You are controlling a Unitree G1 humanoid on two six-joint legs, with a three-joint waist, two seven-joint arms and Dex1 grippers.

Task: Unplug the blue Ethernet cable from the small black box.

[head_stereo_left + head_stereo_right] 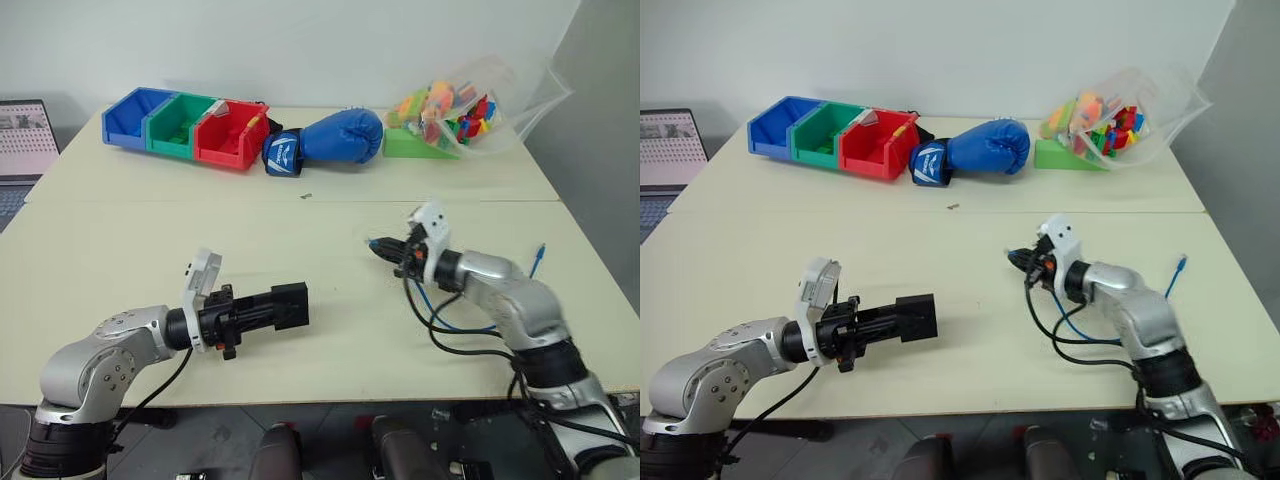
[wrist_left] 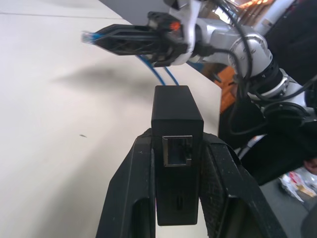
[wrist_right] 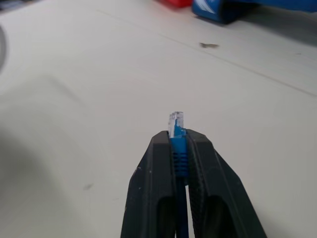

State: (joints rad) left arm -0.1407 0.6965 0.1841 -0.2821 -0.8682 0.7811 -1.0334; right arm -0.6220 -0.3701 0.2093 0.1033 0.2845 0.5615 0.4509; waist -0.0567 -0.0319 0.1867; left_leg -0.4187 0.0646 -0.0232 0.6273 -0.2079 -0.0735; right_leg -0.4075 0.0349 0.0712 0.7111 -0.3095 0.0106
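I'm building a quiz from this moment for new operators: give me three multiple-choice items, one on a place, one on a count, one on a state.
1. Where is the small matte black plastic box?
A. In the red bin
B. Between the left gripper's fingers
C. Under the blue boxing glove

2. How many coloured plastic storage bins stand in the row at the table's far side?
A. Three
B. Five
C. One

3. What is the state of the thin bright blue Ethernet cable?
A. Plugged into the box
B. Coiled in a bin
C. Unplugged, its plug pinched by the right gripper

Key: 1 B, fingers flank the box; 2 A, blue, green, red; 3 C, the box's port gapes empty.
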